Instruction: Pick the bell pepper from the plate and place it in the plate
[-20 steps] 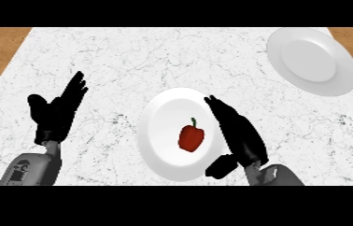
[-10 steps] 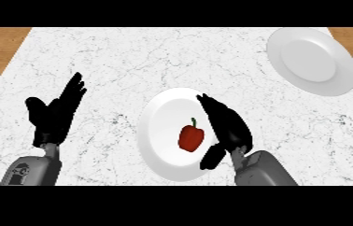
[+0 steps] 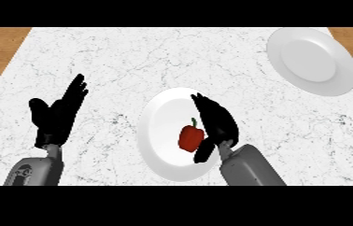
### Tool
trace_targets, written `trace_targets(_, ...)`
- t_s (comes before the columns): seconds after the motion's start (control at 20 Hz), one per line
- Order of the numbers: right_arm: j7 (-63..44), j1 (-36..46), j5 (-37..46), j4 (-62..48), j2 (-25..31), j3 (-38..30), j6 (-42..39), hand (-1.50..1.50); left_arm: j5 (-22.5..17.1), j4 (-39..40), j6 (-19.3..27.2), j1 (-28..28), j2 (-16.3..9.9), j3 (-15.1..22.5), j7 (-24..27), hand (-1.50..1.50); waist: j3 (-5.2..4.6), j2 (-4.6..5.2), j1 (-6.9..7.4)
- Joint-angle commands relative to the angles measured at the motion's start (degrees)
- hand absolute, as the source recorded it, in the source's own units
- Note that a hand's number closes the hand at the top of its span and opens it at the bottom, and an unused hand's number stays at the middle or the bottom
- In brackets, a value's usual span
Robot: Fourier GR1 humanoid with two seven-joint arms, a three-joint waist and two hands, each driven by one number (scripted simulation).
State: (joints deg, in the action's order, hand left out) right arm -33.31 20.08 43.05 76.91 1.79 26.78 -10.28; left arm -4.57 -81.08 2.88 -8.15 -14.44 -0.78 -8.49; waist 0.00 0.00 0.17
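- One bell pepper (image 3: 191, 137), red with a green stem, which we find lying on the near plate, slightly right of that plate's middle.
- Two white plates: the near plate (image 3: 160, 127) under the pepper, and a far plate (image 3: 310, 60) well apart from it, toward the counter's far right corner.
- One right hand (image 3: 215, 122), over the near plate just right of the pepper, fingers held together and slightly curved, thumb low beside the pepper; we see nothing held.
- One left hand (image 3: 56, 115), well left of the near plate, open, fingers up, resting.
- One marbled white counter (image 3: 138, 57), with wood showing at its far corners.
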Motion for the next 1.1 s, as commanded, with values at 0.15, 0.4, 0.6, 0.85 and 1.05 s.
trace_targets(0.15,1.2,3.0,0.9,-8.0,-1.7,0.9,-1.8,-1.5,0.8,-1.0,-0.7,-0.7,0.2,-1.4,-1.3,0.0,0.01,0.02,0.25)
trace_targets(0.4,5.0,3.2,0.1,-4.6,-1.7,0.9,-8.5,1.5,1.1,-1.9,-1.7,1.3,1.5,-0.7,-0.3,0.0,0.0,-0.02,0.09)
trace_targets(0.6,9.3,2.6,-0.3,-9.2,-1.7,1.4,-1.7,1.5,3.1,-0.5,1.1,0.2,3.6,-0.7,-0.4,0.0,0.01,0.05,0.2)
trace_targets(0.85,5.0,-1.2,0.1,-3.0,-1.7,6.1,2.3,1.5,0.7,-1.5,-4.2,2.6,0.5,-3.7,1.2,0.0,0.0,-0.05,0.12)
trace_targets(1.05,13.5,5.4,3.6,-6.2,2.0,-0.7,3.3,1.5,2.0,-1.0,-2.9,1.6,1.3,-3.0,-0.4,0.0,0.02,0.02,0.28)
